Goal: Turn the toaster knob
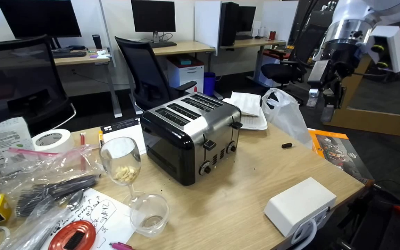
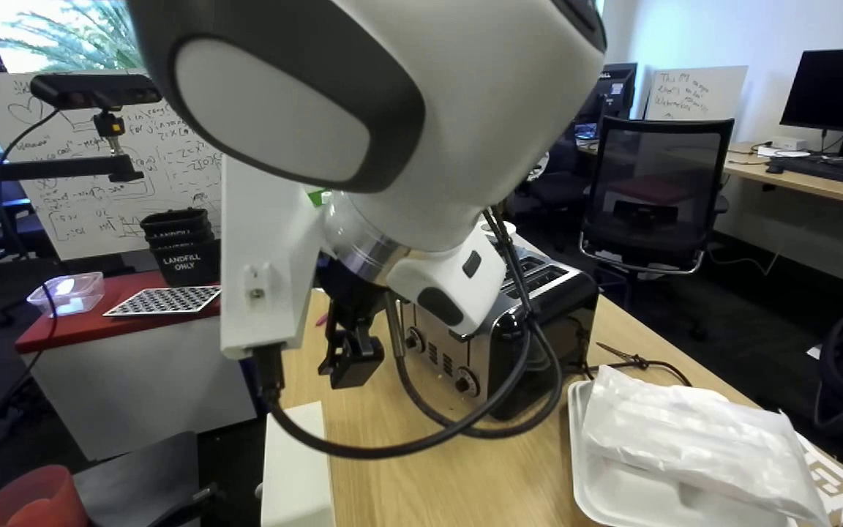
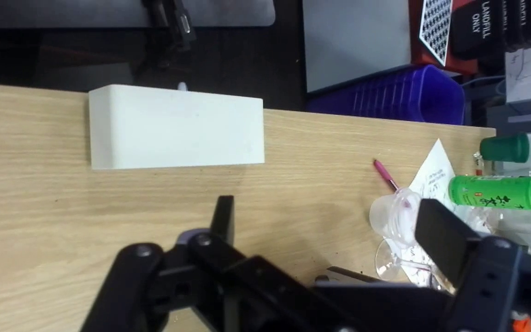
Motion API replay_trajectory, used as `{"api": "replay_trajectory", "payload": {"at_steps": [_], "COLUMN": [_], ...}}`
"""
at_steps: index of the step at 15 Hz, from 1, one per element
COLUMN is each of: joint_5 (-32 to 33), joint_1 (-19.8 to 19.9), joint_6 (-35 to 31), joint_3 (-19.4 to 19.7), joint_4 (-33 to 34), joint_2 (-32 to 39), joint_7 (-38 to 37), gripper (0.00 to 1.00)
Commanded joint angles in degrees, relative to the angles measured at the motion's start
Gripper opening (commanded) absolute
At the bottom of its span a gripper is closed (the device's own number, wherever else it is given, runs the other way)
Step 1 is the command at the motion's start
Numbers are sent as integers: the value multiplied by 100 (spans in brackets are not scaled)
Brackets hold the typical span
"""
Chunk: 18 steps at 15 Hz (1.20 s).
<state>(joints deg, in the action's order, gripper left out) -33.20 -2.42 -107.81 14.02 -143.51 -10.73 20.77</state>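
Observation:
The toaster (image 1: 174,152), black-sided with a silver top and front, stands on the wooden table. Its front panel carries two round dark knobs, a nearer knob (image 1: 205,168) and a farther knob (image 1: 232,147); in an exterior view the same front shows a knob (image 2: 413,339) and another knob (image 2: 465,382). My gripper (image 1: 319,106) hangs in the air out from the toaster's front, touching nothing. In the wrist view the gripper (image 3: 330,223) is open, its fingers wide apart with nothing held. Only a sliver of the toaster (image 3: 345,277) shows there, the rest hidden behind the gripper.
A white box (image 1: 300,205) sits at the table's near edge. Beside the toaster stand a wine glass (image 1: 121,163) and a clear plastic cup (image 1: 149,215). A white tray (image 2: 582,454) and a plastic bag (image 1: 286,114) lie past the toaster's far end.

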Motion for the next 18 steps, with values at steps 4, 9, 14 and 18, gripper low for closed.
{"api": "replay_trajectory", "payload": {"at_steps": [4,9,14,18], "joint_5": [-94,-268,-967,-1501], "joint_1": [287,296,345,419], "joint_6": [125,179,58,121], "joint_3": [-242,-264,-432,-502], "joint_4": [76,150,98,97], "joint_2": [118,282,637,1032], "joint_7": [24,-87,-909,-1742], "gripper": [100,100,100,100]}}
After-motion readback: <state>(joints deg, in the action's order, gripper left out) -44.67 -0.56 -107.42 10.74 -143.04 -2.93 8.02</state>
